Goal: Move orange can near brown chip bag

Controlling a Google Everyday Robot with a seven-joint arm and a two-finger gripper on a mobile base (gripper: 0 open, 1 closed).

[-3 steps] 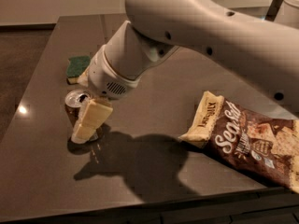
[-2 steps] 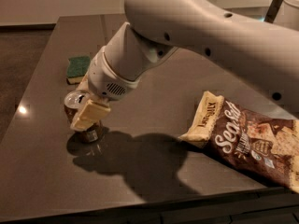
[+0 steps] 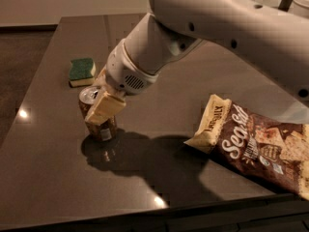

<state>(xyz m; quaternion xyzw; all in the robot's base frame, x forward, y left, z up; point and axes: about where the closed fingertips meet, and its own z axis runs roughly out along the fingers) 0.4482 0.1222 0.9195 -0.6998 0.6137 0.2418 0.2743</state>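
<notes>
Gripper: the gripper (image 3: 96,114) was down by the desk's left edge, about midway between the far and near edges, closed around the orange can (image 3: 106,128)
Visible finger: one cream finger (image 3: 107,108) lay slantwise across the can's front (the other was hidden behind it)
Orange can: upright or nearly so, silver top showing, its base at the dark desk (image 3: 159,81)
Brown chip bag: the brown chip bag (image 3: 256,146) lay flat toward the near right corner, cream end pointing left, well apart from the can
Sponge: a green sponge (image 3: 81,71) sat near the left edge, just beyond the can on the far side
Arm: the white arm (image 3: 193,23) reached in from the far right corner
</notes>
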